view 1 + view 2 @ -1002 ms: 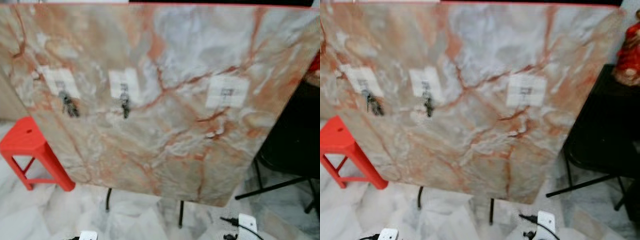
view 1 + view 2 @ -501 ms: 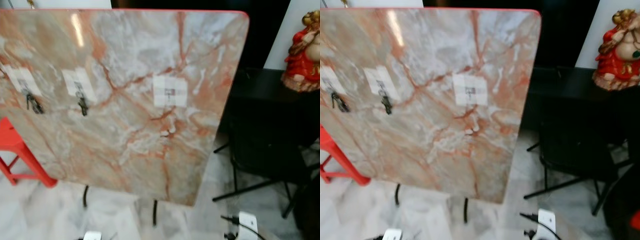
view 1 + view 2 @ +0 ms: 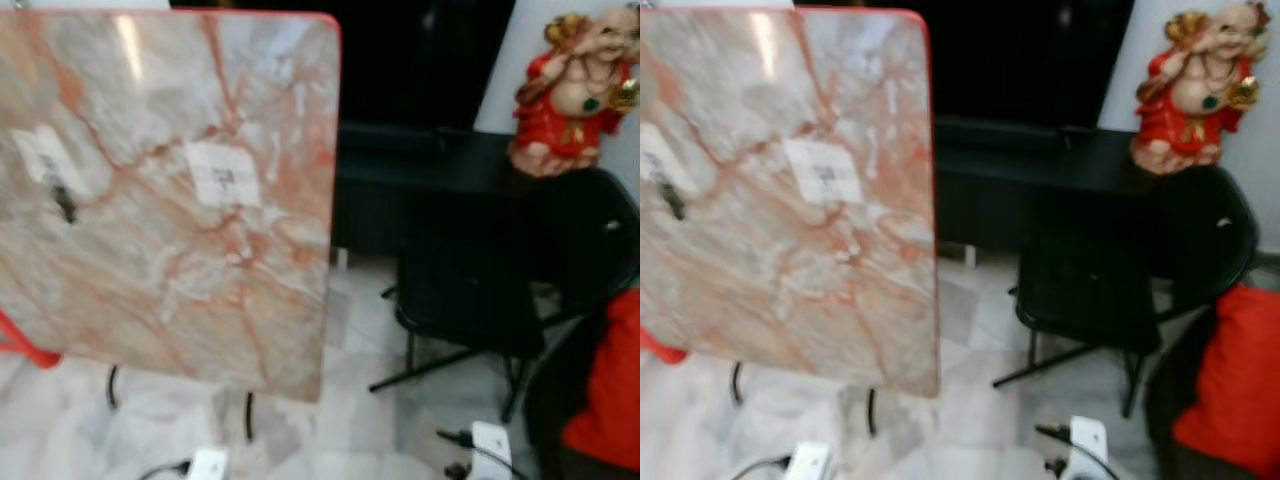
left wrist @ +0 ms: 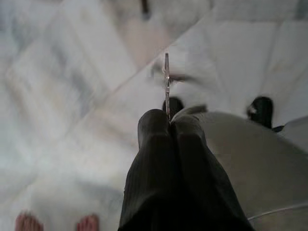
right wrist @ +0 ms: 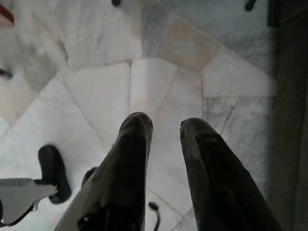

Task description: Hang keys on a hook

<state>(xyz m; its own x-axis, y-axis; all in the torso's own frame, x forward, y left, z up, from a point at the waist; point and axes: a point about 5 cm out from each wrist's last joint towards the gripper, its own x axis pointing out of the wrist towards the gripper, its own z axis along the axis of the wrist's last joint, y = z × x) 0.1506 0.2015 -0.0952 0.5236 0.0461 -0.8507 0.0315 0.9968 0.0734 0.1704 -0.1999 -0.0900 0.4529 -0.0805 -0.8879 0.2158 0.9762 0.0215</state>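
Marble floor tiles spread under a tilted marble-patterned board that stands on thin black legs; on it sit pale hook pads, one bare and one farther left already carrying dark keys; beside the board stand a black chair and a red figurine on a dark table; the board is well ahead of both hands, so the hanging seems not yet begun.

Right eye view repeats the same scene, blurred.

Left wrist view: the left hand has its fingers pressed together on a thin metal key, which juts past the fingertips, probably so it can meet a hook; floor lies beyond.

Right wrist view: the right hand hangs idle, fingers spread, above the floor.
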